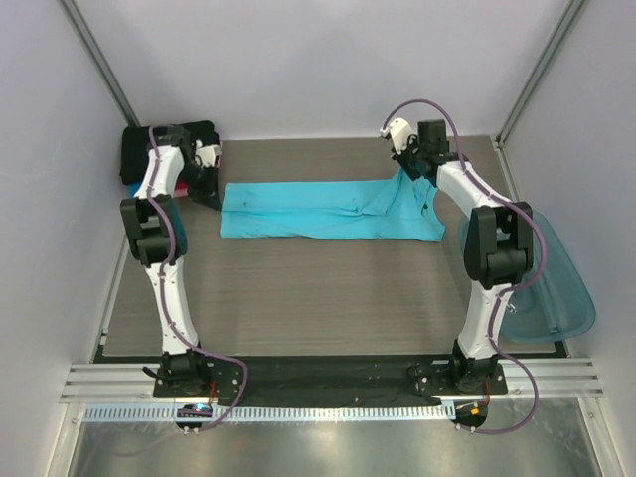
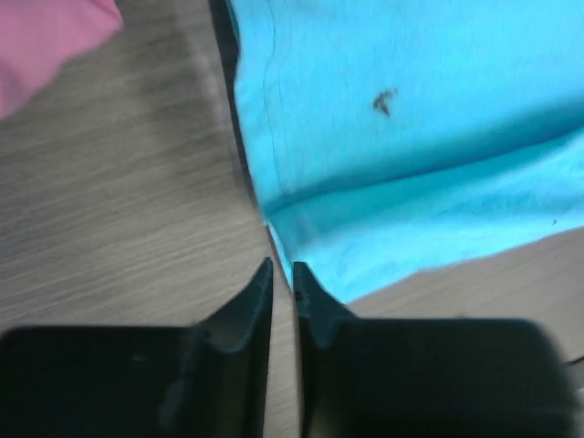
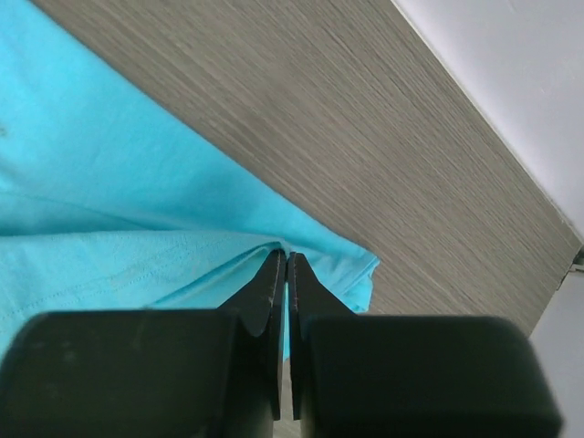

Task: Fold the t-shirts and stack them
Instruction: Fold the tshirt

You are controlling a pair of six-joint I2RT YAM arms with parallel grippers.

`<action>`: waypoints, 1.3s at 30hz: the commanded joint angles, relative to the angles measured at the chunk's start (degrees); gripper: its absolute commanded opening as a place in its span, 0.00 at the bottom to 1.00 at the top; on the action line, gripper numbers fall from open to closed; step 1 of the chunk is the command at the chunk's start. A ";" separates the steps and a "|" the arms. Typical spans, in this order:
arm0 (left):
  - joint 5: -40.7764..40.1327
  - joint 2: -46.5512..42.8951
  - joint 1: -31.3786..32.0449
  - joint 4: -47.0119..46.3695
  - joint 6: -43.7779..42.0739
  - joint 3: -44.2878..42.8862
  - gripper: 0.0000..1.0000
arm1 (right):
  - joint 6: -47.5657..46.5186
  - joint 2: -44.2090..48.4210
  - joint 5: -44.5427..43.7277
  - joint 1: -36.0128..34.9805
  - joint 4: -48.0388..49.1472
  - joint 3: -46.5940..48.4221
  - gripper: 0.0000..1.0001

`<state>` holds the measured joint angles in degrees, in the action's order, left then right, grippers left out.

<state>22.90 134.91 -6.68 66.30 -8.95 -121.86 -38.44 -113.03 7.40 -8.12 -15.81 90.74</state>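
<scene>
Turquoise short-sleeved cloth t-shirt (image 1: 328,211), laid as a long folded band across the far grey wood-grain desk (image 1: 328,298): right end is pinched by the clenched right gripper (image 3: 284,260), left gripper (image 2: 281,269) is slightly parted, empty, beside the left edge; crosswise fold is judged next, a firm left grip being required.

Spread t-shirt (image 1: 318,211) lies across table (image 1: 318,298) in upper middle of top view, long axis running L-R. Folded t-shirts (image 1: 144,149) piled in upper-left corner, behind and left of its L end. L gripper (image 1: 211,187) sits btwn that pile and the shirt's L edge; in L wrist view its tips are just off the hem, over bare table. R gripper (image 1: 409,164) at shirt's upper-R end, cloth btwn its tips. Tub (image 1: 556,288) at frame's R side, right of R arm (image 1: 487,248), over table's R edge.
</scene>
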 commanded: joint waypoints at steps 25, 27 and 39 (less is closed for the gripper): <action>-3.47 -9.32 7.82 -12.60 -0.71 17.88 0.29 | 4.16 1.51 18.09 -1.46 -20.92 -1.18 0.45; -4.34 -8.88 7.82 -13.04 -0.98 18.24 0.29 | 3.98 -0.59 18.35 -1.46 -21.10 0.57 0.46; -6.11 -4.40 7.29 -12.25 -0.98 15.52 0.29 | 4.77 -6.06 17.65 -1.81 -21.36 4.89 0.48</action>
<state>18.00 129.08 1.04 54.96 -9.19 -104.57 -33.54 -118.13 23.79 -9.52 -37.41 93.43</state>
